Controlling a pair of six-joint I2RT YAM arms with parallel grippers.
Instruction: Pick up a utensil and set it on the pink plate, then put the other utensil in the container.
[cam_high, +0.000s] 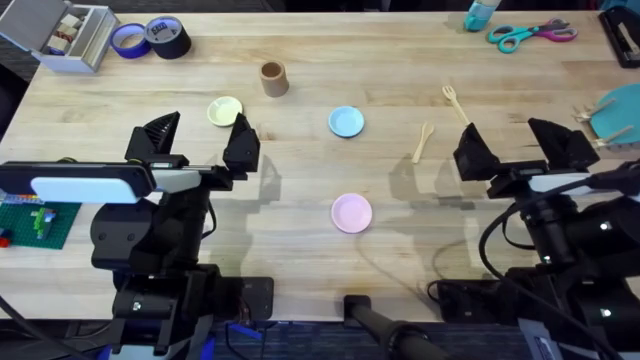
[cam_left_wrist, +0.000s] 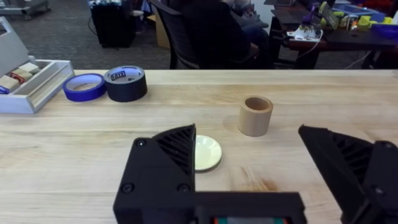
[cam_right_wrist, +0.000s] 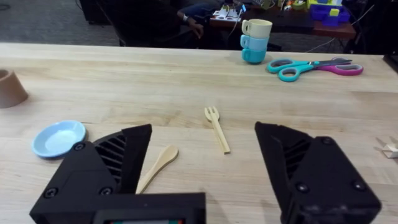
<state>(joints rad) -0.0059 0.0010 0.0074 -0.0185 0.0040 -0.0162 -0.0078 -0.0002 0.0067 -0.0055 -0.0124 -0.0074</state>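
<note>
A small wooden fork (cam_high: 456, 103) (cam_right_wrist: 217, 129) lies on the table at the right, tines pointing away. The wooden spoon (cam_high: 422, 142) (cam_right_wrist: 157, 165) lies just left of it, nearer to me. A pink plate (cam_high: 351, 213) sits near the table's middle front. The tan cup (cam_high: 273, 78) (cam_left_wrist: 255, 116) stands upright at the back, left of centre. My left gripper (cam_high: 199, 139) (cam_left_wrist: 249, 158) hovers open at the left, beside a pale-yellow plate. My right gripper (cam_high: 520, 145) (cam_right_wrist: 202, 171) hovers open at the right, short of the two utensils, holding nothing.
A light-blue plate (cam_high: 346, 122) (cam_right_wrist: 58, 137) sits between cup and spoon, a pale-yellow plate (cam_high: 224, 110) (cam_left_wrist: 205, 152) at the left. Tape rolls (cam_high: 150, 39) and a grey box (cam_high: 68, 36) occupy the back left. Scissors (cam_high: 532, 34) (cam_right_wrist: 314, 66) lie back right. Green brick plate (cam_high: 35, 220) lies front left.
</note>
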